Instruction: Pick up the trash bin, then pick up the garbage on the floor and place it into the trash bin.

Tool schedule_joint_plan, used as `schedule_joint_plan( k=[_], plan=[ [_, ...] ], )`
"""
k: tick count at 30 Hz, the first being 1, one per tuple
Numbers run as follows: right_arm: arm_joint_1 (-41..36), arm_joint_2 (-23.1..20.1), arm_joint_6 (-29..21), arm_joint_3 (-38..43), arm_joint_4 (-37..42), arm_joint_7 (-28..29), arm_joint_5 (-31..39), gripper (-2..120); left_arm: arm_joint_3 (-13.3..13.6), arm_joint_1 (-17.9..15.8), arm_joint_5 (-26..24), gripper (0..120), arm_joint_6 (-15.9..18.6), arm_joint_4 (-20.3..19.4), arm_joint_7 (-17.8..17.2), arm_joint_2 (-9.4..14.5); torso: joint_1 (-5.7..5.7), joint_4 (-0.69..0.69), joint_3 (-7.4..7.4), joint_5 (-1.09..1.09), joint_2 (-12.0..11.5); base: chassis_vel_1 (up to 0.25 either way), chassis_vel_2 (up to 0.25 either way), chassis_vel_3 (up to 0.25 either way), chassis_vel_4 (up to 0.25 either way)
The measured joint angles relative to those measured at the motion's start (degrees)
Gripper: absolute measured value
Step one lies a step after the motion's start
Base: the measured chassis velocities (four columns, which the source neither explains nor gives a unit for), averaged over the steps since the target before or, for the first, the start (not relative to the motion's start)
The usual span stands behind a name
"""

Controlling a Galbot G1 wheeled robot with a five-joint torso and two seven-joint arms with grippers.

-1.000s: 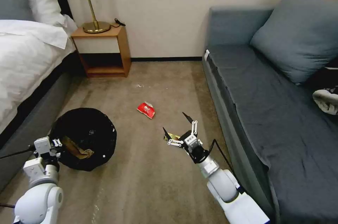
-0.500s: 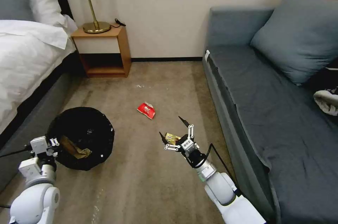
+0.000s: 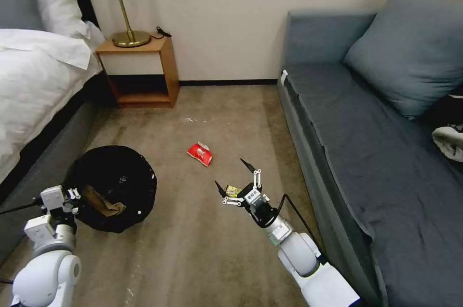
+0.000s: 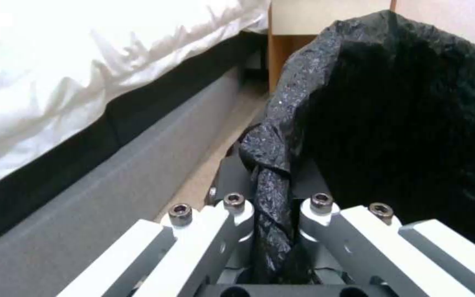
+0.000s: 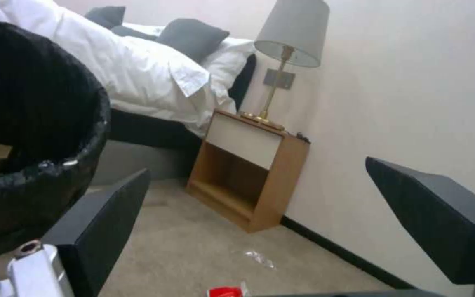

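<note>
Head view: L gripper (image 3: 72, 196) clamps trash bin (image 3: 112, 188) rim, brown paper (image 3: 102, 203) inside; R gripper (image 3: 235, 184) spread.

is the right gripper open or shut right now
Open. The right gripper hangs above the gold wrapper with its black fingertips spread wide apart, nothing between them.
</note>
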Motion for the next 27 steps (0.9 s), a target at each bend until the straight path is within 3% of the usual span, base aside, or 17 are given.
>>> schedule_joint_plan(
  k=[27],
  plan=[
    [3.73, -0.40, -0.38, -1.86, -4.35, -1.37, 0.39, 100, 0.06, -0.61, 0.08, 5, 0.08, 0.58, 0.15, -0.33, 0.00, 0.00, 0.00, 0.00, 0.00, -0.094, 0.092, 0.090, -0.088]
  ],
)
